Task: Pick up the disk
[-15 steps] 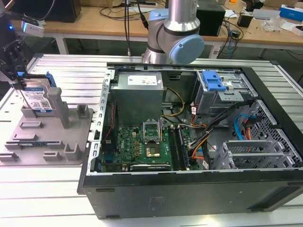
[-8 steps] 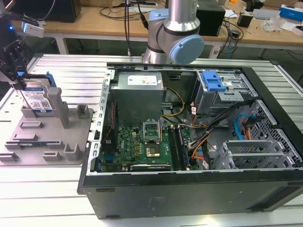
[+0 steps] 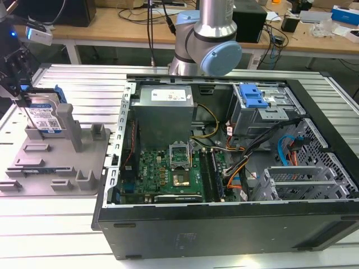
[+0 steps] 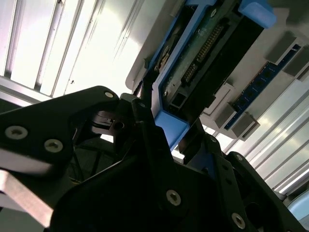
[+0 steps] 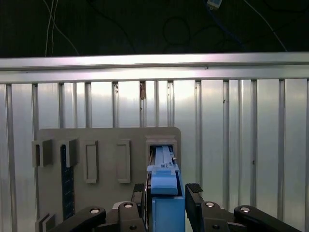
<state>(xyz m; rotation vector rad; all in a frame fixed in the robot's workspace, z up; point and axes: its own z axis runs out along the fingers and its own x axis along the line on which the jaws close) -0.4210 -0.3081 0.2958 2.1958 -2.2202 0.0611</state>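
Disk: stands on edge in a slot of the holder, at the exterior view's left, well apart from the case. Its label face shows in that view.

Gripper: directly over the disk, reaching down onto its upper end.

Jaws: drawn in against the two broad faces. In the first wrist view the fingers sit hard up to the disk on each side, so they look to be pinching it, though not firmly enough to swear to.

Rail: blue plastic, running along the disk's edge and wrapping the corner nearest the gripper.

Progress: the lower end of the disk is in the slot, so it is taken hold of but not lifted, by my reading.

Handling: rigid metal body, fairly dense for its size, and it won't flex. The faces are smooth, so it could slip under a light pinch.

Where to hold: flat on the two broad faces near the upper end — as the gripper has it — not on the rail, which is only plastic.

Fragile part: the circuit board and its connector pins, seen in the second wrist view, are best kept clear of the pads.

Risk: a tilted pull could bind the disk in the slot.
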